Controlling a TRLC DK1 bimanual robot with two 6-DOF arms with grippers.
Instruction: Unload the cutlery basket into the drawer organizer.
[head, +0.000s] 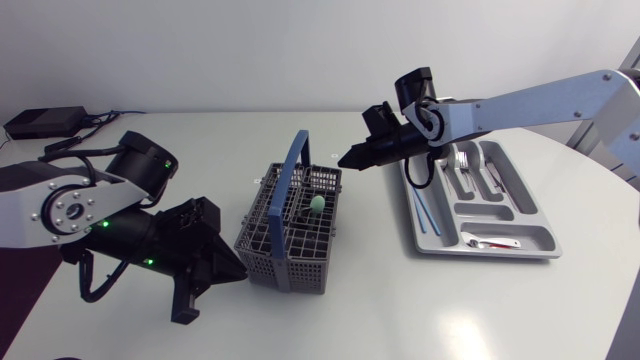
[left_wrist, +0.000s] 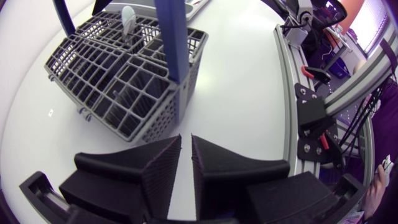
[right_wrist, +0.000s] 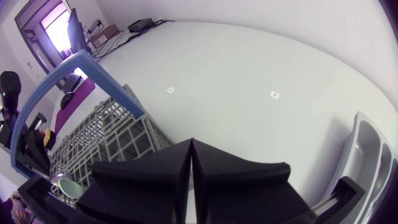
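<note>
The grey cutlery basket (head: 290, 232) with a blue handle (head: 288, 170) stands mid-table, a pale green utensil (head: 317, 203) upright inside it. My left gripper (head: 238, 272) sits low at the basket's near left corner. In the left wrist view its fingers (left_wrist: 186, 138) stand a narrow gap apart with nothing between them, just short of the basket (left_wrist: 124, 81). My right gripper (head: 347, 158) hovers shut and empty above the basket's far right corner, between it and the grey drawer organizer (head: 485, 254). The right wrist view shows those fingers (right_wrist: 191, 142) pressed together over the basket (right_wrist: 106, 137).
The organizer holds silver cutlery (head: 468, 168), thin blue sticks (head: 426, 208) and a red-handled piece (head: 490, 243). A black box (head: 45, 122) with cables lies at the back left. Bare white tabletop runs in front of the basket and organizer.
</note>
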